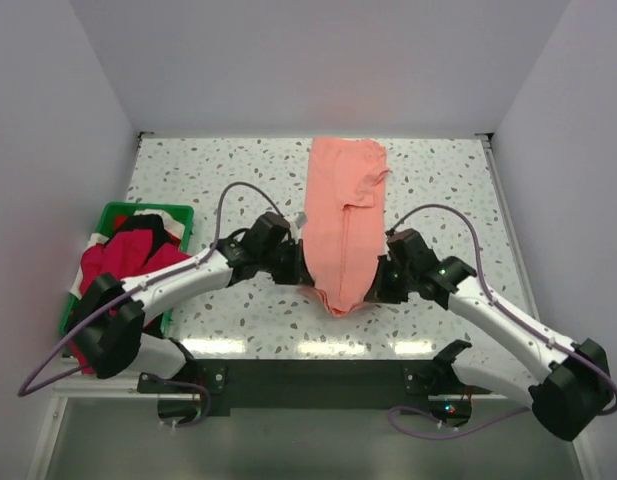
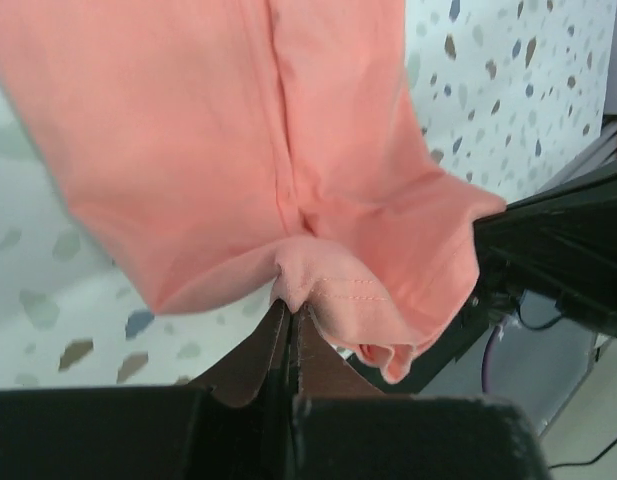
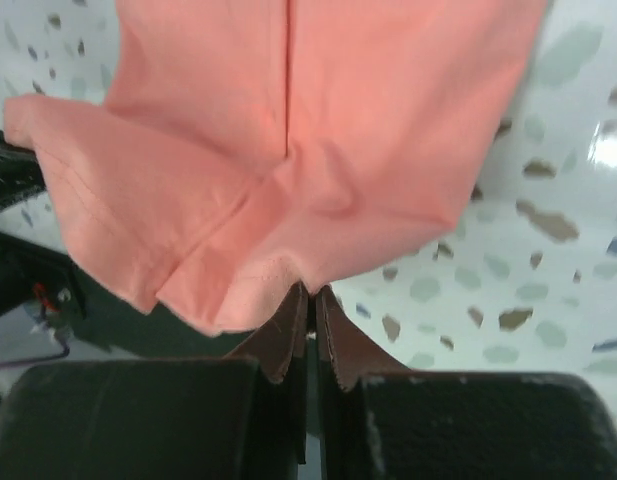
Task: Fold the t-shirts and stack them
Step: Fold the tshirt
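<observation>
Two corners of the salmon-pink t-shirt [image 1: 343, 225] are pinched at its near end, one by each arm. The shirt lies as a long narrow strip down the middle of the speckled table [image 1: 238, 170], a sleeve showing at its far end. The left gripper [image 1: 293, 268] is pressed together on a bunched bit of hem at the shirt's left corner, and the right gripper [image 1: 380, 282] is clamped on the right corner. The hem sags in a loose curve between them, above the tabletop. Both wrists crowd close against the shirt's sides, a cable [image 1: 228, 195] arching over each. Well left of the shirt, a green bin [image 1: 113, 212] holds a crimson red shirt [image 1: 98, 262] and a black shirt [image 1: 148, 226].
</observation>
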Controlling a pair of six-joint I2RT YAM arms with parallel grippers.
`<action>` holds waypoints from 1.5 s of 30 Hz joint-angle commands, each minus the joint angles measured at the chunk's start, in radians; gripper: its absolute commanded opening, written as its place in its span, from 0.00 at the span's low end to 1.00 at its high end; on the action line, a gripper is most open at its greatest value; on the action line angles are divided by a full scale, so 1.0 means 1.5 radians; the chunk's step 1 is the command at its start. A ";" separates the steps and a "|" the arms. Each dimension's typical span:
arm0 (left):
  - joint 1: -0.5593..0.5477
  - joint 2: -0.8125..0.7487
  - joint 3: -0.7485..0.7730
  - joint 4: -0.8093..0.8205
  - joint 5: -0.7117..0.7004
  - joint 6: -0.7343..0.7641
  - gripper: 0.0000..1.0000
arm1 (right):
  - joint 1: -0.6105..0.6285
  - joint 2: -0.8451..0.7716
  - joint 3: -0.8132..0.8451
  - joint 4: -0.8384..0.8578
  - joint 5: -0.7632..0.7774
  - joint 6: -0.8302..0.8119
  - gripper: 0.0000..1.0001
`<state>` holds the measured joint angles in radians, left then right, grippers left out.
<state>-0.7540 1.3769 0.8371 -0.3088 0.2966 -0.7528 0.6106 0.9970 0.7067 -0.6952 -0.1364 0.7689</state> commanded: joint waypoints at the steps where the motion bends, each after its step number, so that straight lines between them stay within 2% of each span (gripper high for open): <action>1: 0.015 0.084 0.095 0.045 -0.006 0.033 0.00 | 0.001 0.091 0.084 0.079 0.105 -0.056 0.02; 8: 0.043 0.195 0.185 0.071 -0.079 0.001 0.00 | -0.037 0.249 0.192 0.142 0.177 -0.090 0.03; 17: 0.095 0.314 0.298 0.090 -0.131 -0.006 0.00 | -0.127 0.371 0.248 0.255 0.130 -0.095 0.01; 25: 0.131 0.398 0.383 0.085 -0.137 -0.004 0.00 | -0.171 0.468 0.328 0.271 0.123 -0.105 0.00; 45: 0.175 0.485 0.482 0.100 -0.093 0.030 0.00 | -0.259 0.552 0.340 0.317 0.060 -0.087 0.00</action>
<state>-0.5034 2.1006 1.5059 -0.2096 0.1463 -0.7368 0.2329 1.8198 1.1900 -0.2810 -0.0246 0.6334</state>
